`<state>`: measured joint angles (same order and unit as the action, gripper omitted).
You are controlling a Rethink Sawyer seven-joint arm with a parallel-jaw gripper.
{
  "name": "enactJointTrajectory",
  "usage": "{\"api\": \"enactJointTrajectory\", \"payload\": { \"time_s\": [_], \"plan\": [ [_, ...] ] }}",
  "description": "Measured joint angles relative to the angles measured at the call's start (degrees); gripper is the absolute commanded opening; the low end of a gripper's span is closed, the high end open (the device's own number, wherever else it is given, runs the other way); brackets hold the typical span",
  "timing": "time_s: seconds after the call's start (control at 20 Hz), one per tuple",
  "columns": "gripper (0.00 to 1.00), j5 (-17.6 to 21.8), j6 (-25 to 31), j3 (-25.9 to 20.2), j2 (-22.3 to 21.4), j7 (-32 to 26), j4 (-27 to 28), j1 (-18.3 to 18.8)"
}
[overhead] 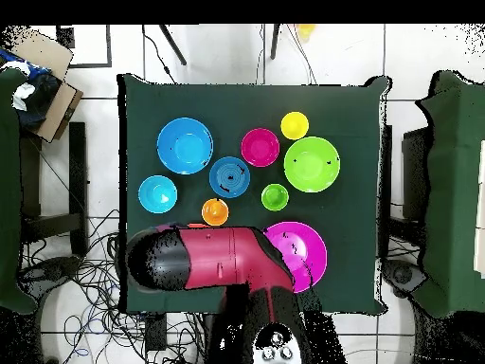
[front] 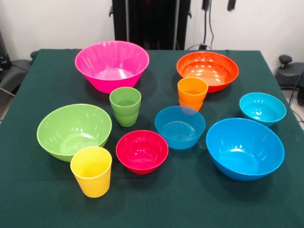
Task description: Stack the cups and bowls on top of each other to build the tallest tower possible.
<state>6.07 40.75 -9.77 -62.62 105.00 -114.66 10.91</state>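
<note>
A: From the front, nothing is stacked; every glossy cup and bowl sits upright and apart on the cloth-covered counter (front: 28,199). Seat your base with the wide pink bowl (front: 112,65).

B: Overhead, the arm (overhead: 213,261) hides the claw; I cannot tell its state, or places relative to it.

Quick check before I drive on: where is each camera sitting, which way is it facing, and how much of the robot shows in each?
Front view: across the table, facing the robot; only the dark pedestal shows at top.
Overhead view: above, looking straight down, base at bottom; the red and black arm covers the orange bowl and part of the pink bowl.
Shared: the same cups and bowls, turned half round; the yellow cup is in both.
</note>
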Motion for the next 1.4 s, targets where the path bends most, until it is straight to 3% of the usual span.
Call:
{"api": "enactJointTrajectory", "payload": {
  "time_s": [0.35, 0.55, 1.4],
  "plan": [
    [1.0, -0.21, 14.53, 2.66, -13.95, 0.0, -1.07, 2.11],
    [1.0, -0.39, 16.17, 3.8, -19.35, 0.0, -1.33, 3.54],
    [1.0, -1.54, 14.6, 3.98, -21.26, 0.0, -2.46, 3.75]
  ]
}}
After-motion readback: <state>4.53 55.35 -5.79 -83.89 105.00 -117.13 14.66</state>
